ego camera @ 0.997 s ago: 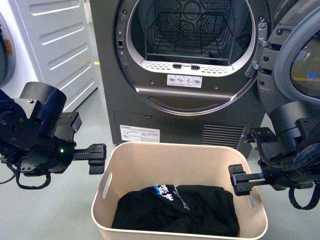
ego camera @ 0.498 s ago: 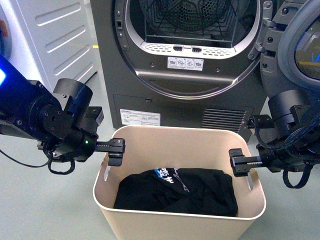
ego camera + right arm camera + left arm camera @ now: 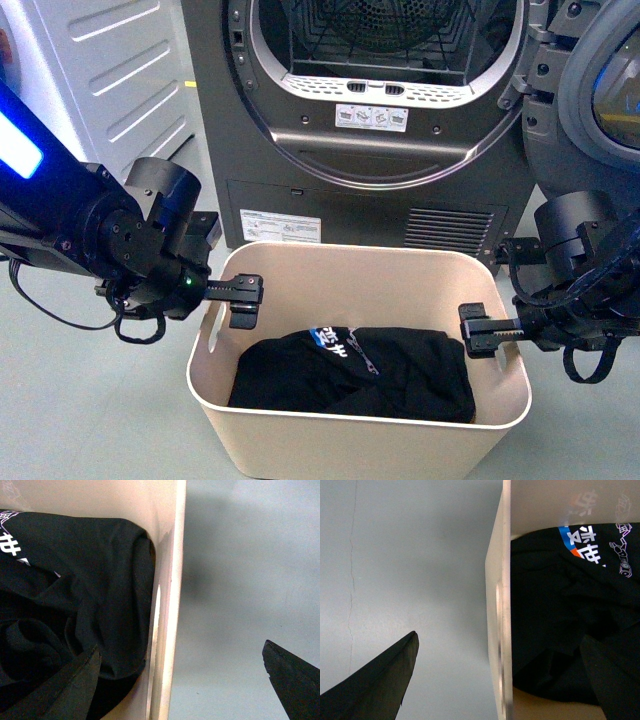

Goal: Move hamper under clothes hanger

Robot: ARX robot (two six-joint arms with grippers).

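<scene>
Front view: a cream hamper (image 3: 350,442) stands on the grey floor (image 3: 90,420) right in front of an open dark grey dryer (image 3: 380,190). A black printed garment (image 3: 355,372) lies inside it.
Progress: early, as I judge it. The hamper is not yet away from the dryer, and no clothes hanger appears in any view, so the whole move is left to do.
Left end effector (image 3: 246,300): it hangs at the hamper's left rim, just above the slot handle, and holds nothing.
Left wrist view: the fingers (image 3: 375,685) are spread wide. One is outside over the floor and the other is inside over the garment. The hamper's wall stands between them, apart from both.
Right end effector (image 3: 481,334): it hangs at the hamper's right rim and is also empty.
Right wrist view: the fingers are spread the same way, one over the garment and one over the floor. The wall runs between them and neither touches it.
Left to do: both must probably pinch their walls before the hamper can travel to the rail.
</scene>
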